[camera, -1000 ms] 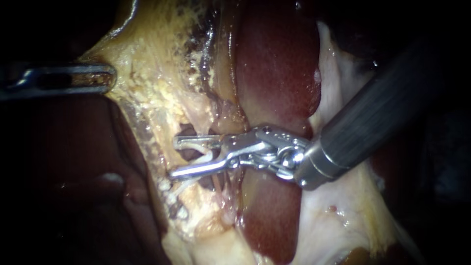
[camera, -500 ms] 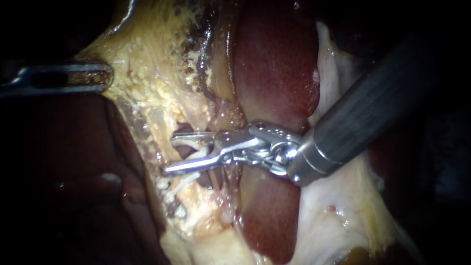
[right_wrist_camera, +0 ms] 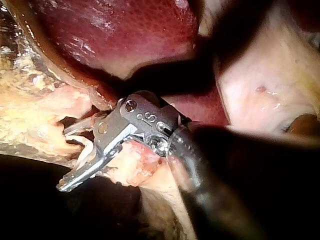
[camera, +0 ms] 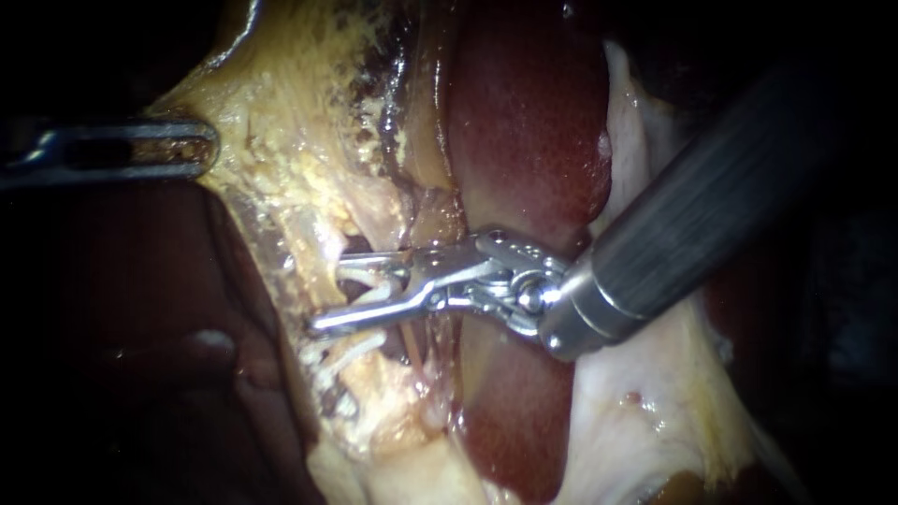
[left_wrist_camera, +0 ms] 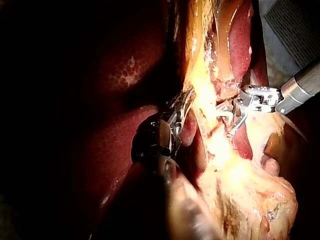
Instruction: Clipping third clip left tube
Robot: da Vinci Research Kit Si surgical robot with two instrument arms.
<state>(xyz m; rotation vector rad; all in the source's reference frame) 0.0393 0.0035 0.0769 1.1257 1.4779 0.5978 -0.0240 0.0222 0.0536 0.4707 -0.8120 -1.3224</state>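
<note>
My right instrument (camera: 325, 293) comes in from the right with its metal jaws open, one on each side of a pale thin tube (camera: 379, 292) that crosses a dark gap in the yellow fatty tissue (camera: 290, 178). In the right wrist view the same jaws (right_wrist_camera: 64, 159) straddle whitish strands (right_wrist_camera: 87, 145). My left instrument (camera: 187, 148) is at the upper left, its jaws shut on the edge of the yellow tissue and holding it taut. The left wrist view shows this grip (left_wrist_camera: 182, 105), with my right instrument (left_wrist_camera: 225, 120) beyond the tissue.
Dark red liver (camera: 524, 122) lies just behind and right of the tube. Pale, glistening membrane (camera: 645, 393) spreads under the right shaft. A second whitish strand (camera: 346, 351) runs below the lower jaw. The left of the view is dark.
My right instrument has slid a little to the left, its jaws reaching further across the tube. The left instrument keeps its hold and has barely moved.
</note>
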